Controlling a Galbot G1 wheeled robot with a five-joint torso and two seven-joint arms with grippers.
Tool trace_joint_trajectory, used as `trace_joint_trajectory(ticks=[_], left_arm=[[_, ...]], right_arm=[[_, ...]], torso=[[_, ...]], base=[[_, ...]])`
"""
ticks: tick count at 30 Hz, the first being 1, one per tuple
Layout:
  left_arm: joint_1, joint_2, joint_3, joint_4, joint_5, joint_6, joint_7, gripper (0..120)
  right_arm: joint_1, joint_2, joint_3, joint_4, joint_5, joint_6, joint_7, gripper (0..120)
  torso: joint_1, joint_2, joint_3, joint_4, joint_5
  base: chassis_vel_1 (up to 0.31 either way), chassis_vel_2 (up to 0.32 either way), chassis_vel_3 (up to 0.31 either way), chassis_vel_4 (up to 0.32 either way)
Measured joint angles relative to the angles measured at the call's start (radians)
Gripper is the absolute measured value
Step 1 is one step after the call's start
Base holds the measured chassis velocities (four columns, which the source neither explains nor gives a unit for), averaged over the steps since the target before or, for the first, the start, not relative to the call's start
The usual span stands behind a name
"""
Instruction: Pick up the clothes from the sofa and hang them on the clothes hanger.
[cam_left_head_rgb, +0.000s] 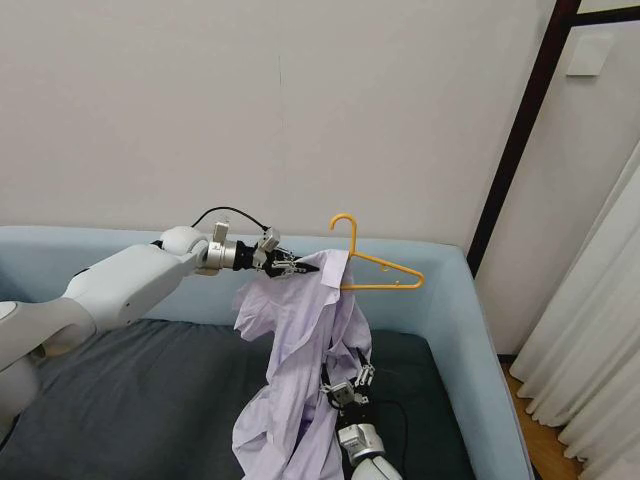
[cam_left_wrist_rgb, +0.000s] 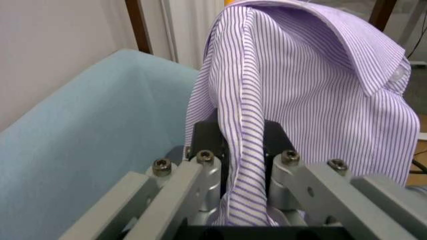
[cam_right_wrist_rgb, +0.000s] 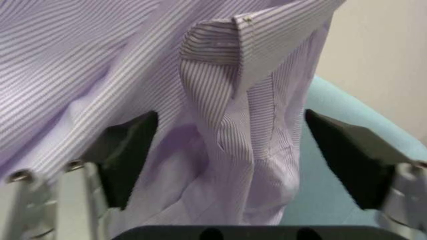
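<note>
Left gripper (cam_left_head_rgb: 300, 266) clenched on shirt (cam_left_head_rgb: 300, 350) shoulder — holds it up off sofa (cam_left_head_rgb: 120, 400), draped over hanger (cam_left_head_rgb: 385, 276) end. Right gripper (cam_left_head_rgb: 348, 380) below, fingers spread wide around hanging cloth — probably to steady it.

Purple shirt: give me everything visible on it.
The shirt is lilac with fine stripes, thin woven cloth, collared. It hangs crumpled above the sofa, its top draped over one end of the orange hanger. The left hand is shut on a fold near the collar; the right hand, open, straddles lower cloth.
</note>
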Motion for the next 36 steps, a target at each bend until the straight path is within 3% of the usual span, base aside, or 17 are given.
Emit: trace_joint_trajectory(ticks=[13, 18, 20, 21, 23, 28, 36], left_arm=[[-0.004, 0.013, 0.003, -0.006, -0.004, 0.004, 0.001, 8], [-0.005, 0.005, 0.003, 0.005, -0.002, 0.004, 0.004, 8], [-0.005, 0.005, 0.003, 0.005, -0.002, 0.004, 0.004, 8], [-0.006, 0.000, 0.001, 0.011, -0.004, 0.004, 0.004, 8], [-0.008, -0.001, -0.001, 0.012, -0.004, 0.003, 0.004, 8], [-0.008, 0.006, -0.006, 0.022, -0.001, -0.016, 0.017, 8], [0.008, 0.019, -0.034, 0.042, 0.029, -0.078, 0.071, 8]], right_arm=[[0.000, 0.004, -0.007, 0.003, -0.012, 0.028, -0.010, 32], [0.003, 0.005, -0.003, 0.013, -0.006, 0.037, -0.013, 16], [0.003, 0.005, -0.003, 0.013, -0.006, 0.037, -0.013, 16], [0.004, -0.003, -0.005, 0.014, -0.004, 0.043, -0.015, 7], [0.004, -0.014, -0.005, 0.019, 0.005, 0.048, -0.018, 0], [0.001, -0.052, -0.003, 0.054, 0.066, 0.049, -0.028, 0], [0.009, -0.174, 0.006, 0.157, 0.247, 0.063, -0.144, 0]], torso=[[0.000, 0.000, 0.000, 0.0001, 0.0000], [0.000, 0.000, 0.000, 0.0002, 0.0000], [0.000, 0.000, 0.000, 0.0002, 0.0000], [0.000, 0.000, 0.000, 0.0000, 0.0001], [0.000, 0.000, 0.000, -0.0001, 0.0001], [0.000, 0.000, 0.000, 0.0001, 0.0001], [0.000, 0.000, 0.000, 0.0000, 0.0001]], base=[[0.000, 0.000, 0.000, 0.000], [0.000, 0.000, 0.000, 0.000], [0.000, 0.000, 0.000, 0.000], [0.000, 0.000, 0.000, 0.000], [0.000, 0.000, 0.000, 0.000], [0.000, 0.000, 0.000, 0.000], [0.000, 0.000, 0.000, 0.000]])
